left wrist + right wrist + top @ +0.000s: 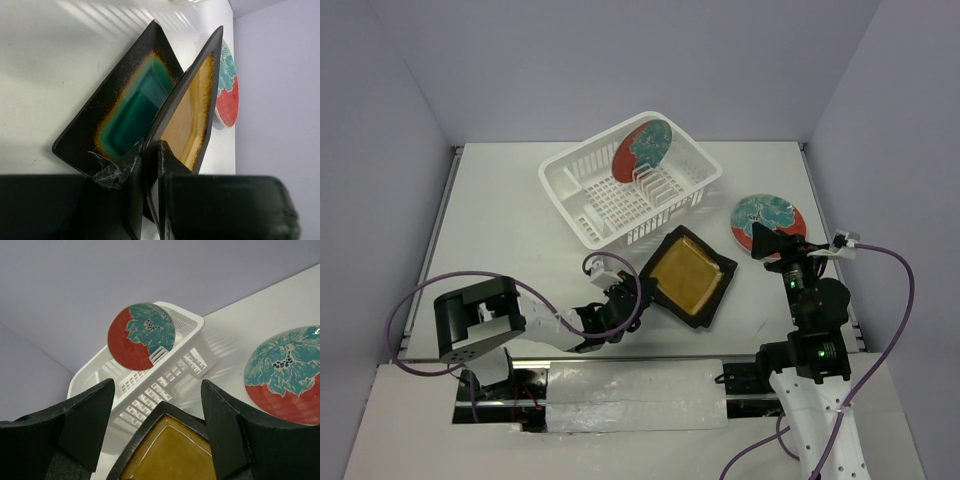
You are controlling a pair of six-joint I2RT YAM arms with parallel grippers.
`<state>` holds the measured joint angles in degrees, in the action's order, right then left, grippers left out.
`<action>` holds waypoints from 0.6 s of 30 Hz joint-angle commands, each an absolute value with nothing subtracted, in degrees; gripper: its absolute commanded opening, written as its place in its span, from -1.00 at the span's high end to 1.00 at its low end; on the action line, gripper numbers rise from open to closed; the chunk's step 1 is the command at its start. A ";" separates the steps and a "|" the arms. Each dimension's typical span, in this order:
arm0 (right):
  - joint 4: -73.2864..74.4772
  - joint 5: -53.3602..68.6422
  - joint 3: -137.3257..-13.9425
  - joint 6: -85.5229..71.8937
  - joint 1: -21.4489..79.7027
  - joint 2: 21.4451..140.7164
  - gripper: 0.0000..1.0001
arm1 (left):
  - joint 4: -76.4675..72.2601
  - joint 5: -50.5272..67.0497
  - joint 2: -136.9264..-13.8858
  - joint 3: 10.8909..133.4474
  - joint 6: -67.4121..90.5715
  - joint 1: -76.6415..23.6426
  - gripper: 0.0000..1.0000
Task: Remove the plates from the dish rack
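**Q:** At the near middle of the tabletop (500,220), which plate is gripped?

**A:** The amber plate (192,112). The left end effector (150,155) pinches its dark rim at one corner. The plate stands tilted, one edge raised, just in front of the rack (590,215).

**Q:** What lies under it?

**A:** The teal plate (132,112), flat on the tabletop. Its teal middle shows only in the left wrist view, because from above the amber plate covers all but part of its dark rim. Whether the two plates touch cannot be told.

**Q:** Where are the round plates?

**A:** The racked plate (642,148) stands on edge among the dividers at the rack's far end, leaning slightly. The loose plate (767,215) lies flat on the tabletop to the right of the rack, apart from it.

**Q:** And the right end effector (157,387)?

**A:** Its fingers are spread wide with nothing between them. It hovers over the near edge of the loose plate, its camera facing the rack and the amber plate.
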<state>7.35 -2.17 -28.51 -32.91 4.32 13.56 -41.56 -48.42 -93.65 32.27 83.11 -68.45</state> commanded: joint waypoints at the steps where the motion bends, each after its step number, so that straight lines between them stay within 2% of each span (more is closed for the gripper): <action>1: 6.85 -2.99 -29.36 -31.82 4.31 12.75 -0.54 | -47.11 -48.60 -94.39 34.89 86.04 -68.99 1.00; 10: 6.86 -3.08 -29.18 -31.82 4.39 12.48 -0.54 | -45.71 -48.61 -95.10 34.19 88.41 -68.99 1.00; 13: 6.86 -2.99 -29.09 -31.82 4.39 12.48 -0.54 | -43.78 -48.08 -95.36 34.72 88.94 -68.99 0.80; 18: 6.51 -2.90 -28.92 -31.73 4.39 12.22 -0.54 | -42.98 -47.37 -96.41 35.24 88.94 -68.99 0.75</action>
<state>7.38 -2.42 -28.51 -32.69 4.29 12.88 -40.60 -47.44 -95.59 32.82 88.68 -68.47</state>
